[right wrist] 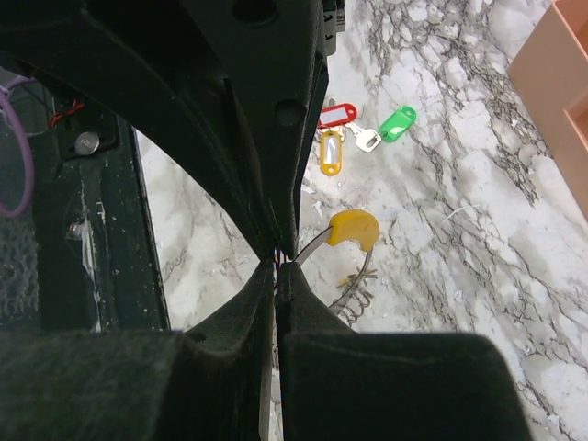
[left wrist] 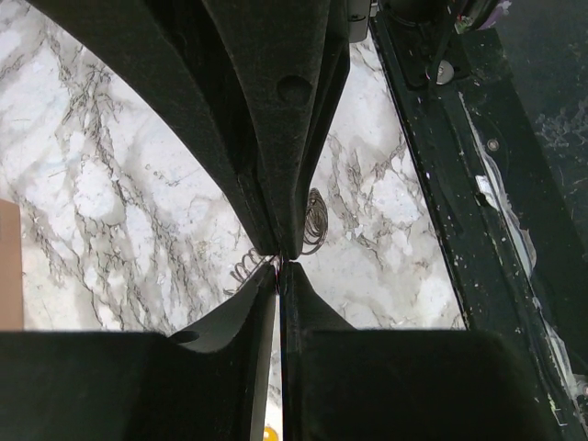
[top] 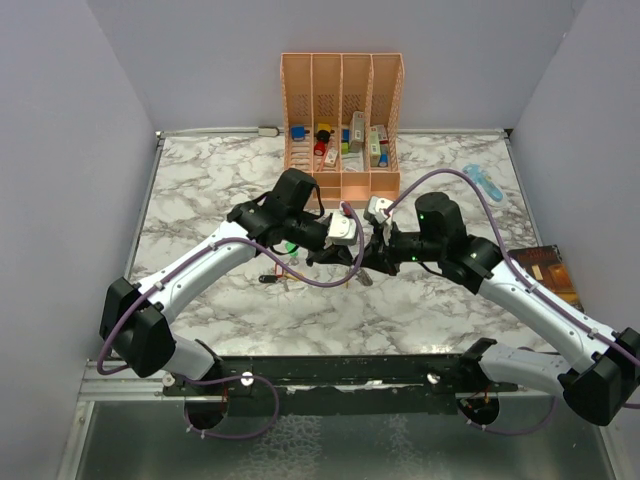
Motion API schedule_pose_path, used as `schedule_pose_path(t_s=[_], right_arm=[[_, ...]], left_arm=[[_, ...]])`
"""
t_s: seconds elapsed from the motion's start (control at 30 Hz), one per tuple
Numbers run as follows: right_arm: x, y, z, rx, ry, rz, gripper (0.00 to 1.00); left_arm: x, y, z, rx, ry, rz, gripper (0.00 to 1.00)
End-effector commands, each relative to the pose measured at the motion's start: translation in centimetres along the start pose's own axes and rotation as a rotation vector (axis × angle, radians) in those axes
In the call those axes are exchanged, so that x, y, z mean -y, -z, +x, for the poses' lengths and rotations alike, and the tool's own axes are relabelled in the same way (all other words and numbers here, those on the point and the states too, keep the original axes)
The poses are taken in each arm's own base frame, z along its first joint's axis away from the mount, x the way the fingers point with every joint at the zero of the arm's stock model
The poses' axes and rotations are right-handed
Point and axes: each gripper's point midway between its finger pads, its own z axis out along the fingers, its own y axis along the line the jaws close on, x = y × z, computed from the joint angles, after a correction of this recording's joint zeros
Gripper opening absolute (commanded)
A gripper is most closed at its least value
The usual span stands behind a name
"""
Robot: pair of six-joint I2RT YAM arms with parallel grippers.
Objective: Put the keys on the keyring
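From above, both arms met over the middle of the marble counter (top: 200, 200). The left hand (top: 348, 248) and right hand (top: 380, 250) were nose to nose, and the keys (top: 285, 265) lay loose just beside the left one. A peach rack (top: 340, 80) stood at the back and a light-blue gadget (top: 483, 180) lay far right, both well apart from the action.

Left wrist view: the fingers were pressed tight together, with wire coils of the keyring (left wrist: 313, 220) showing either side of the tips. It looked pinched there, though the contact itself was hidden.

Right wrist view: that hand was clenched on the ring's grey band, beside its yellow tag (right wrist: 354, 228). The keys' red, yellow and green tags lay on the marble beyond. No key was threaded, so by my read everything was left to do. With both hands occupied, neither was free to fetch a key.
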Motion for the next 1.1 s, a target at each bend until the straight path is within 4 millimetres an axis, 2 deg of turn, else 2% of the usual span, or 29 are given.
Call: schedule_pose_path(t_s=[0.0,0.23,0.53,0.73,0.8,0.9,1.0,1.07], right_arm=[[0.0,0.1,-2.2,0.050,0.047,-0.001,0.01],[0.0,0.1,-2.2,0.046,0.045,-0.001,0.01],[0.2,0.2,-2.3,0.051,0.048,0.011,0.01],[0.9,1.0,-3.0,0.086,0.055,0.082,0.02],[1.2,1.6,-3.9,0.128,0.048,0.130,0.11],[1.8,2.6,-5.0,0.188,0.035,0.196,0.32],[3.3,3.5,-5.7,0.227,-0.017,0.304,0.46],[4.6,4.1,-6.1,0.253,-0.061,0.392,0.51]], left_arm=[[-0.1,0.0,-0.7,0.021,-0.025,0.010,0.08],[-0.2,0.0,-0.9,0.025,-0.028,0.007,0.00],[-0.2,-0.1,-0.5,0.029,0.008,-0.007,0.00],[-0.5,-0.2,-0.8,0.062,0.010,-0.051,0.00],[-0.7,-0.1,-1.2,0.091,0.023,-0.075,0.00],[-1.2,-0.2,-2.1,0.151,0.039,-0.109,0.00],[-1.8,0.2,-3.0,0.237,0.070,-0.161,0.00],[-2.1,0.7,-3.7,0.294,0.119,-0.193,0.00]])
